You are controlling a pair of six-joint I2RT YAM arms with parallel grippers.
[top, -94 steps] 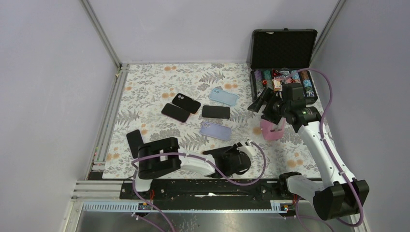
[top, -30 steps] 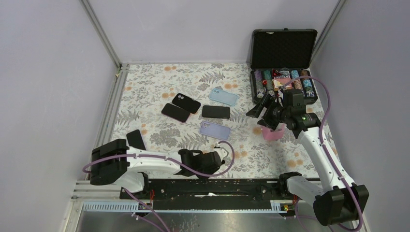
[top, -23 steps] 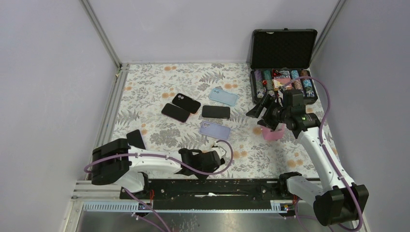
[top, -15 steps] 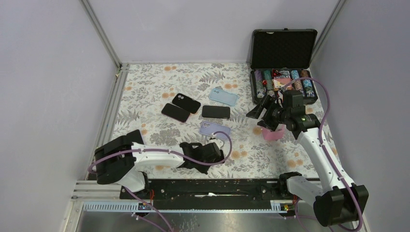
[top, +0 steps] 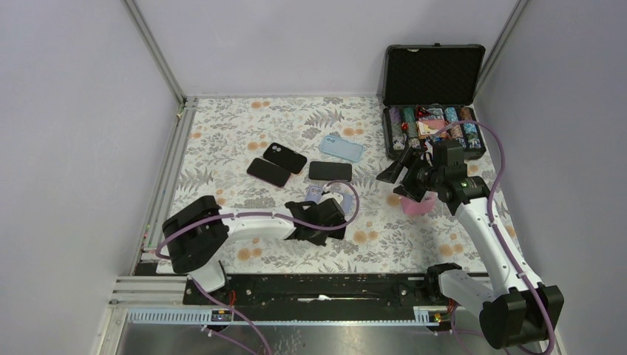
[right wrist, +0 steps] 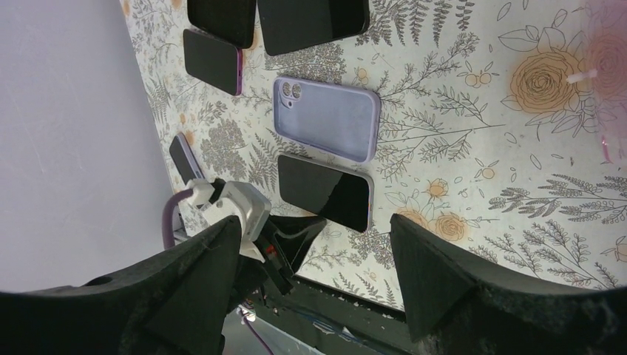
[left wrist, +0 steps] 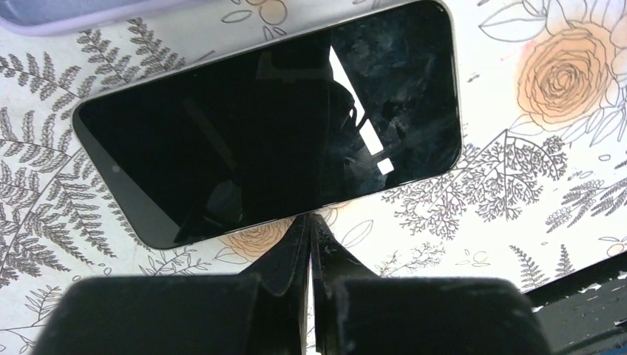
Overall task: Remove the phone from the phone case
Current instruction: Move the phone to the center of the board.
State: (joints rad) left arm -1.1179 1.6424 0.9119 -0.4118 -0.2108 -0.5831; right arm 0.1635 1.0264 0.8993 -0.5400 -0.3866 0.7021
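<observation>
— Where was your left hand?
— My left hand (left wrist: pixel 309 222) was pinched narrow. Both fingers (left wrist: pixel 285 259) were pressed together with nothing between them, and their tips sat right at the near long edge of the black phone (left wrist: pixel 270 126). Only my left wrist camera showed that, because from above my own arm hid the phone.
— And the case?
— The lilac case (right wrist: pixel 327 120) lay open side up with its camera cutout showing, just beside the phone on the flowered desk (top: pixel 222 126). The phone lay bare and screen up, outside the case. My right wrist camera caught the two side by side, while the overhead view showed only a part of the case.
— Your right hand?
— My right hand (top: pixel 403 168) was spread wide and held nothing. It hung over a pink case (top: pixel 415 205), which its own camera caught only as a blur at the frame's edge.
— Anything readable?
— The things in the open black case (top: pixel 435 74) at the far right corner were too small to read.
</observation>
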